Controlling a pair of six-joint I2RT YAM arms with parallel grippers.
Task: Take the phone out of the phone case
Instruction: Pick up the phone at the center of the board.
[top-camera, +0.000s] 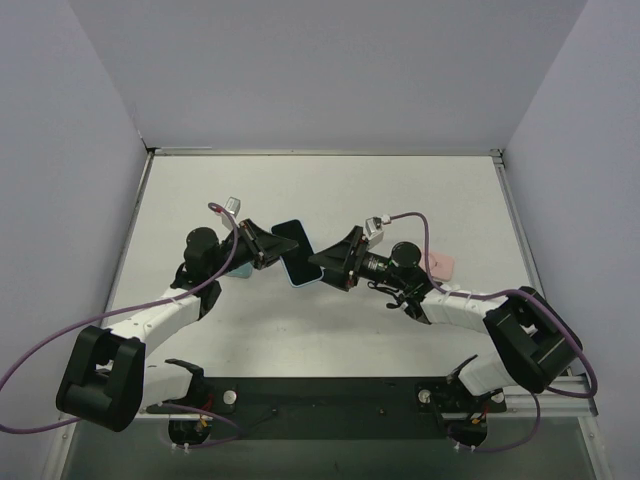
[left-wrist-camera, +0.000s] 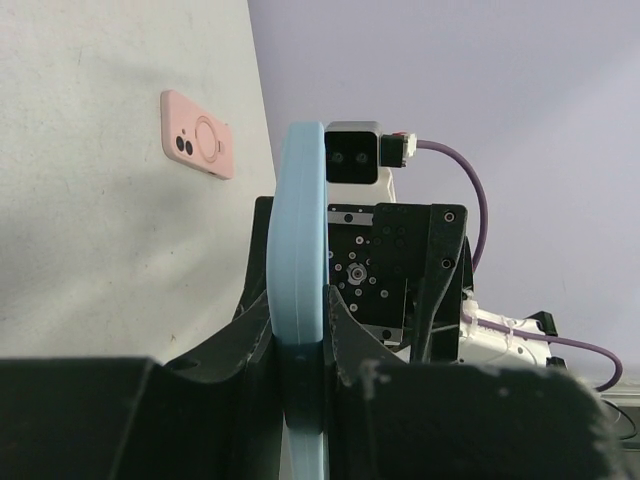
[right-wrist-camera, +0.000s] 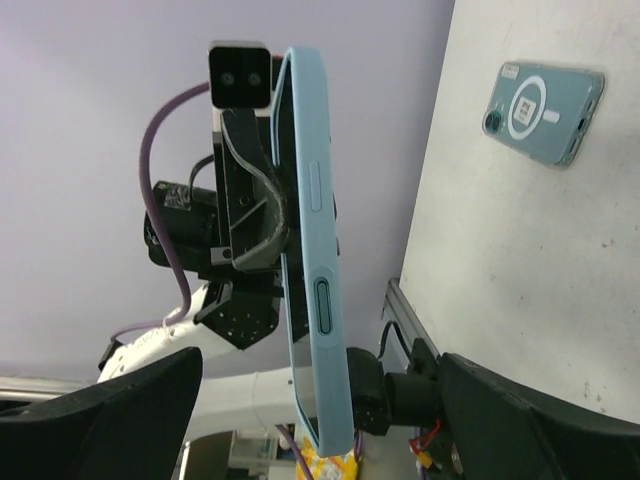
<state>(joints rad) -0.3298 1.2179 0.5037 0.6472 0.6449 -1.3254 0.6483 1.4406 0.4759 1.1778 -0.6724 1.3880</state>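
The phone in its light blue case is held up off the table between the two arms. My left gripper is shut on it; in the left wrist view the case's edge stands upright, pinched between my fingers. My right gripper is at the phone's other side. In the right wrist view the phone stands edge-on between my right jaws, which are wide apart and do not touch it.
A pink phone case lies on the table to the right, also in the left wrist view. A teal phone case lies on the table by the left arm. Walls enclose the table on three sides.
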